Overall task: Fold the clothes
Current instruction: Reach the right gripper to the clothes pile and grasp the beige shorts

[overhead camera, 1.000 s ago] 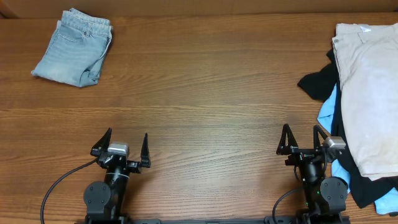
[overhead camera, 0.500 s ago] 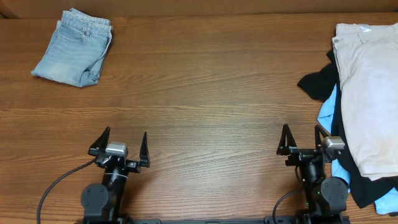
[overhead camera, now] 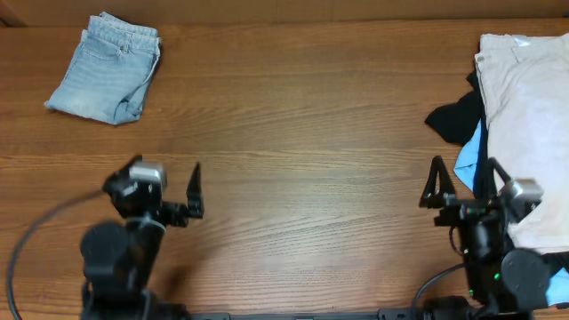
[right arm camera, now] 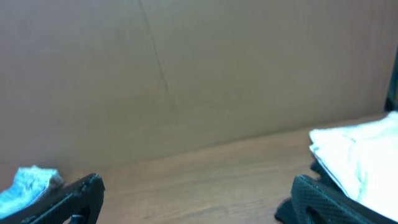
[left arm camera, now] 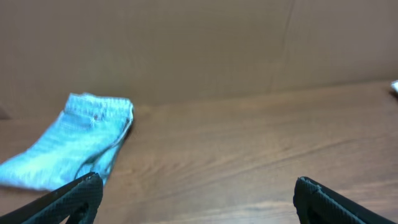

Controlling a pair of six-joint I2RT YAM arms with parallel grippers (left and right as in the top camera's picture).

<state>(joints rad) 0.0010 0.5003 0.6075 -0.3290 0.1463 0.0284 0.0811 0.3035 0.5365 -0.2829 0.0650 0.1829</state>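
One pair of khaki shorts (overhead camera: 526,133) lies long-axis front-to-back, waistband (overhead camera: 523,42) farthest.

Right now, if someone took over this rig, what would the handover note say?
Left gripper: open, empty, over bare table at the near left.
Right gripper: open, empty, at the near right beside the pile.
Clothes: denim shorts lie folded at the far left. Beige shorts lie on top of the heap at the right edge, with a black garment and a light-blue garment sticking out beneath.
Done: the denim shorts look folded and set aside.
Left: the whole right-hand pile, probably the beige shorts first since they are on top.
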